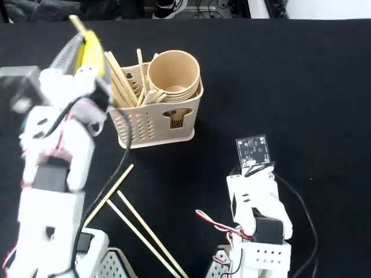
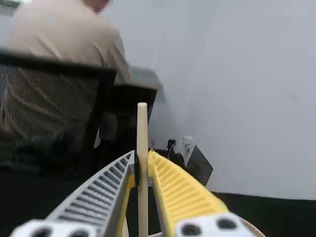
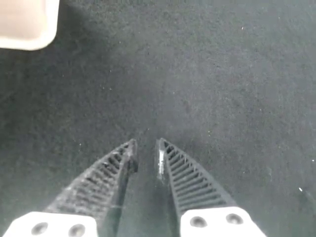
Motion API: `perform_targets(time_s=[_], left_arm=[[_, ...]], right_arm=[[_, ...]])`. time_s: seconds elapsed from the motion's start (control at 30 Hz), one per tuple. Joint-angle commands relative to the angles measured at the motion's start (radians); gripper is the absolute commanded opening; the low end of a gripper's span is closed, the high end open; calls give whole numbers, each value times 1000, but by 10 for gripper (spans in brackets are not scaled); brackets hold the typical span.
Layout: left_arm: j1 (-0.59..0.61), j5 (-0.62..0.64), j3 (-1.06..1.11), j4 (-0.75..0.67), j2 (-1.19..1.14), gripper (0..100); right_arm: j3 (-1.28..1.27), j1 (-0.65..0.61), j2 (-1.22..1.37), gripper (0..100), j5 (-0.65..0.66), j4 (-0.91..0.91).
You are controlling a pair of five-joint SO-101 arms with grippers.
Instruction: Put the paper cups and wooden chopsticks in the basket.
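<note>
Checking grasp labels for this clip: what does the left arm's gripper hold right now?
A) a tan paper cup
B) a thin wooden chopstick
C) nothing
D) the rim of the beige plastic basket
B: in the left wrist view the left gripper is shut on a thin wooden chopstick, which sticks up from between its grey and yellow jaws.

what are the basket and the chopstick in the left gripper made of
The basket looks like moulded plastic, matte beige, judging by its even slotted walls. The chopstick shut in the left gripper seems bare pale wood, dull and unvarnished.
</note>
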State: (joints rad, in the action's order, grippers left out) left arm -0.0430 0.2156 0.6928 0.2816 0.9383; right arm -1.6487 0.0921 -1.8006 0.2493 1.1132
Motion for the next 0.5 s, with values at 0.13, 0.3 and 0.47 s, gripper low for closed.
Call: perform_targets(time_s=[0.13,0.3,0.47], left_arm=[[-5,11,27,6,-57,32],[-19,-15,-7,253,-54,213],[-50,-175,-340,836,-87,240]], right_arm=[[8,-11,-76,82,11,-18],[8,-11,-76,82,11,-18],[7,-11,-77,82,11,-20]])
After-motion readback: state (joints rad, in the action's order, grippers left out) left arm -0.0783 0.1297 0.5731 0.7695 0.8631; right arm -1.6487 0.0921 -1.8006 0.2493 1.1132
